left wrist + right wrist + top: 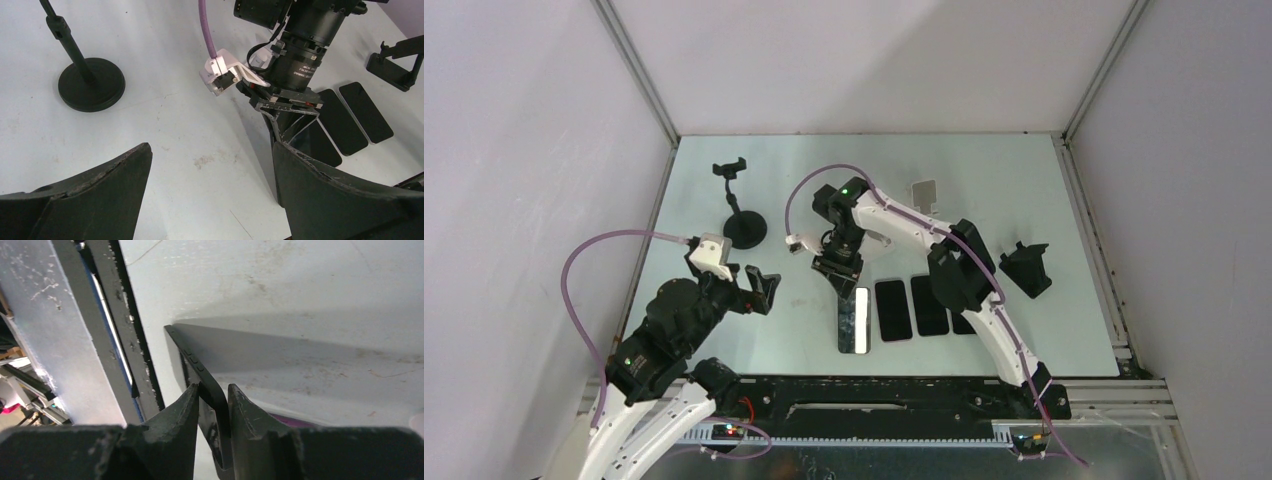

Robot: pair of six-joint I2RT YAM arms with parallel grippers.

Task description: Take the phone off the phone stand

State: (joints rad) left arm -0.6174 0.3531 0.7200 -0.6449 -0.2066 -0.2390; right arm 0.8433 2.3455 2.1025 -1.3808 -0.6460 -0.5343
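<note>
My right gripper points down at the middle of the table, its jaws closed on the top end of a black phone. In the right wrist view the phone slopes down from the gripper, seen edge-on, its side buttons showing and its far end low by the table. A black phone stand with a round base and an empty clamp stands at the back left. My left gripper hovers open at the front left, with nothing between its fingers.
Dark phones lie flat in a row just right of the held phone. A low black stand sits at the right and a small grey one at the back. The table's front rail lies close in front of the row.
</note>
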